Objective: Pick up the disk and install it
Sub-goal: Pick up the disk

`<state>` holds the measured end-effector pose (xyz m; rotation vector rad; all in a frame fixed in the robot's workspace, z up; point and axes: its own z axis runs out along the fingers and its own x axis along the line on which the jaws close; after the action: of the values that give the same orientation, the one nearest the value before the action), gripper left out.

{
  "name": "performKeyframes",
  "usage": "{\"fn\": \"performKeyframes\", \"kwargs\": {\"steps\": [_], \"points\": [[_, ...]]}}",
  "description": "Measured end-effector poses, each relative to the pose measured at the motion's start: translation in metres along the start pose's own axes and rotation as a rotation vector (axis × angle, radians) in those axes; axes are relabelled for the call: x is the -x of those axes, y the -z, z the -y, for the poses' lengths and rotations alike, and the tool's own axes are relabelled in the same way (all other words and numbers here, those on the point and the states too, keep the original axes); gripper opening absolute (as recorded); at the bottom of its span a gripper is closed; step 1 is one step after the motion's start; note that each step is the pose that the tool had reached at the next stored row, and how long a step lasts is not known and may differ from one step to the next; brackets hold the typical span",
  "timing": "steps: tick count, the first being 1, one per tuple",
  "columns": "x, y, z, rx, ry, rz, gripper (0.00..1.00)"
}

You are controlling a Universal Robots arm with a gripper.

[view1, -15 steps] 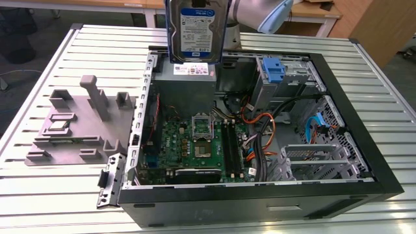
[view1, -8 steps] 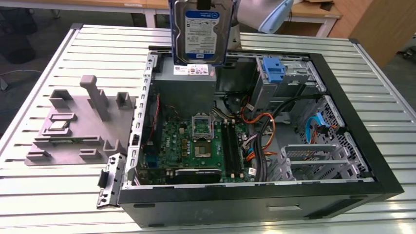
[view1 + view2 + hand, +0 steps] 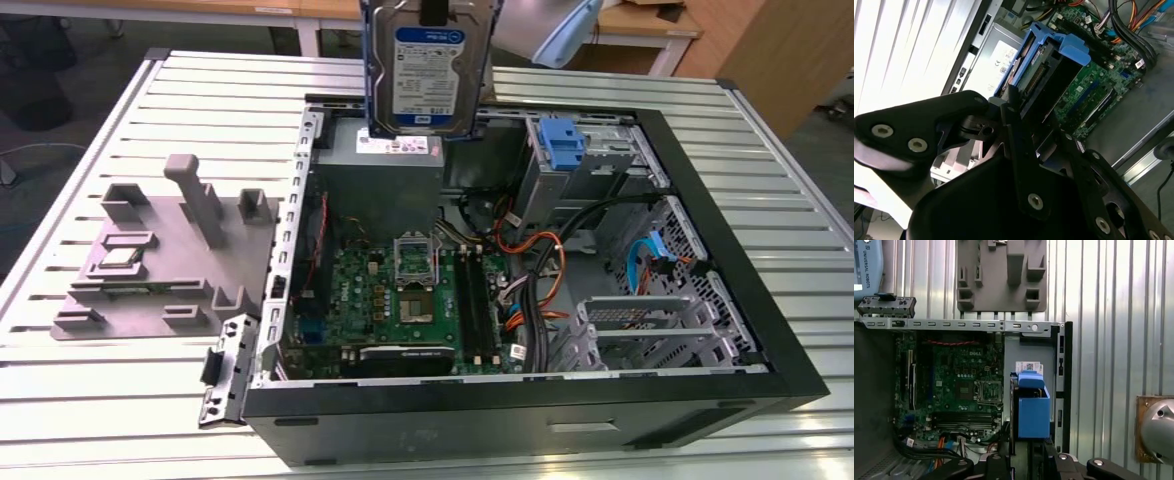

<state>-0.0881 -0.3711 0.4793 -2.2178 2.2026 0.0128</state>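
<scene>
The disk (image 3: 427, 70) hangs upright above the back of the open computer case (image 3: 747, 290), its blue-and-white label facing the exterior camera and its blue carrier at the edges. My gripper (image 3: 434, 12) is shut on its upper end at the top of the exterior view. In the second wrist view the disk (image 3: 1049, 65) sticks out edge-on from between my black fingers (image 3: 1021, 135), over the power supply and motherboard. The first wrist view has the disk's blue carrier (image 3: 1033, 407) just beyond my gripper (image 3: 1026, 457).
Below the disk sits a grey power supply box (image 3: 380, 165). The motherboard (image 3: 400, 300) fills the case floor, with cables (image 3: 534, 290) beside it. A bare blue bracket (image 3: 566, 145) sits in the drive bay. A grey fixture (image 3: 154, 255) rests on the slatted table (image 3: 120, 400).
</scene>
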Motion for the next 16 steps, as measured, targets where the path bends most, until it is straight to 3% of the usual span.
{"fn": "performKeyframes", "kwargs": {"steps": [16], "points": [[-0.0223, -0.0026, 0.0184, 0.0001, 0.0, -0.0001, 0.35]]}}
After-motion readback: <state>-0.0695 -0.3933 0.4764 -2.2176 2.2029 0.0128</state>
